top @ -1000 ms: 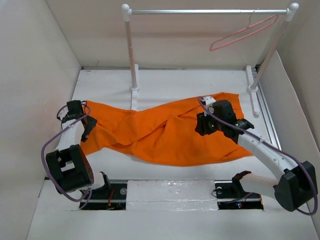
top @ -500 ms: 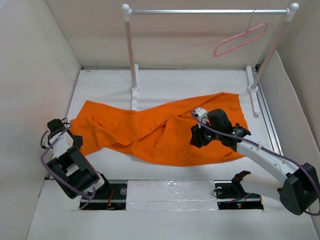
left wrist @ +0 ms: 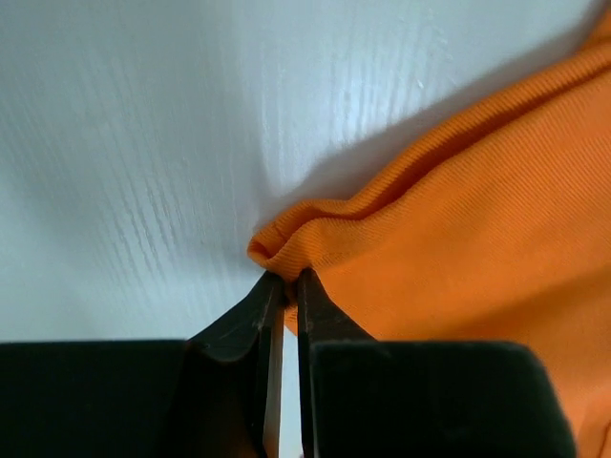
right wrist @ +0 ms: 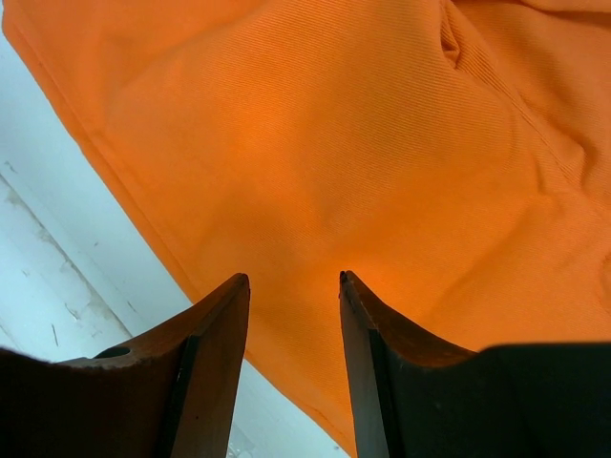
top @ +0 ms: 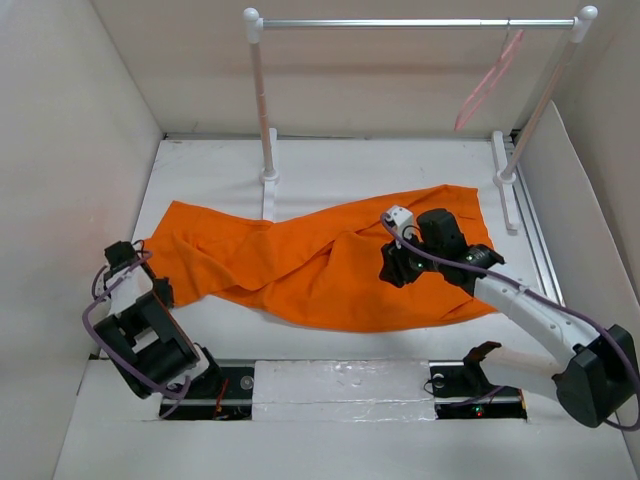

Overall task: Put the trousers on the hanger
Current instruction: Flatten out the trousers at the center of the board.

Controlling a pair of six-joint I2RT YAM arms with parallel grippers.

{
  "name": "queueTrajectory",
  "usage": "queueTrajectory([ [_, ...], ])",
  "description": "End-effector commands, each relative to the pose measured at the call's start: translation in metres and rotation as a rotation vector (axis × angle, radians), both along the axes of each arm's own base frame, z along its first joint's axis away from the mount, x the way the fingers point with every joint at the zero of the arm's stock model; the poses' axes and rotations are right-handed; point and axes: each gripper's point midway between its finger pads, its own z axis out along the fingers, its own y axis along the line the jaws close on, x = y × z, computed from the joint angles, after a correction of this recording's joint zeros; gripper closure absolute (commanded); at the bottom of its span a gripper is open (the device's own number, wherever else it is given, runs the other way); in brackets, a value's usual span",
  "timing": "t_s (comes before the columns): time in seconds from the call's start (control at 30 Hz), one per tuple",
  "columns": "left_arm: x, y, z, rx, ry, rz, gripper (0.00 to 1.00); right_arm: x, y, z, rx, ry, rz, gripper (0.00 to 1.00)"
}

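Observation:
The orange trousers (top: 300,260) lie spread across the white table, crumpled in the middle. My left gripper (top: 148,262) is at their left corner; in the left wrist view its tips (left wrist: 284,279) are shut on a folded bit of the trousers' edge (left wrist: 315,239). Over the right part of the trousers hovers my right gripper (top: 392,268). It (right wrist: 294,279) stands open above the cloth (right wrist: 334,143) with nothing between its fingers. The pink hanger (top: 487,82) hangs on the rail at the back right, turned almost edge-on.
The metal rail (top: 400,22) spans the back on two white posts (top: 262,110) (top: 540,105), whose feet stand just behind the trousers. White walls close in the table on the left, right and back. Bare table (right wrist: 57,286) shows in front of the trousers.
My left gripper drew back to the trousers' left corner and shut on the edge. The right gripper shifted a little toward the front over the cloth. The hanger swung to nearly edge-on.

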Motion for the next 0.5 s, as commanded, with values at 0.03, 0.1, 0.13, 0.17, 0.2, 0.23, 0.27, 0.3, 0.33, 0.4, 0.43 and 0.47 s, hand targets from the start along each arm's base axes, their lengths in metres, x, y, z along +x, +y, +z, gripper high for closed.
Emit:
queueTrajectory([
  [0.03, 0.024, 0.007, 0.065, 0.107, -0.181, -0.093, 1.00, 0.003, -0.004, 0.019, 0.022, -0.053, 0.000, 0.52],
  [0.1, 0.040, 0.013, 0.112, 0.179, -0.245, -0.131, 1.00, 0.005, -0.004, 0.015, 0.020, -0.052, -0.008, 0.52],
  [0.13, 0.047, 0.014, 0.121, 0.192, -0.255, -0.148, 1.00, 0.008, -0.008, 0.012, 0.009, -0.044, -0.026, 0.52],
  [0.17, 0.060, 0.015, 0.142, 0.214, -0.306, -0.166, 1.00, 0.011, -0.011, 0.010, -0.012, -0.046, -0.042, 0.52],
  [0.2, 0.069, 0.017, 0.153, 0.220, -0.346, -0.173, 1.00, 0.014, -0.015, 0.013, -0.021, -0.045, -0.058, 0.52],
  [0.23, 0.081, 0.012, 0.166, 0.222, -0.393, -0.182, 1.00, 0.019, -0.019, 0.015, -0.024, -0.051, -0.080, 0.52],
  [0.27, 0.093, 0.018, 0.186, 0.254, -0.445, -0.176, 1.00, 0.021, -0.020, 0.017, -0.029, -0.059, -0.089, 0.52],
  [0.3, 0.110, 0.017, 0.193, 0.225, -0.499, -0.195, 1.00, 0.026, -0.023, 0.022, -0.026, -0.073, -0.107, 0.52],
  [0.33, 0.123, 0.014, 0.201, 0.197, -0.544, -0.211, 1.00, 0.028, -0.024, 0.024, -0.028, -0.079, -0.115, 0.52],
  [0.4, 0.156, 0.020, 0.229, 0.193, -0.641, -0.216, 1.00, 0.037, -0.037, 0.023, -0.058, -0.084, -0.174, 0.52],
  [0.43, 0.169, 0.019, 0.241, 0.199, -0.679, -0.227, 1.00, 0.038, -0.037, 0.024, -0.058, -0.087, -0.179, 0.52],
  [0.47, 0.191, 0.009, 0.274, 0.228, -0.755, -0.260, 1.00, 0.041, -0.041, 0.023, -0.062, -0.082, -0.199, 0.52],
])
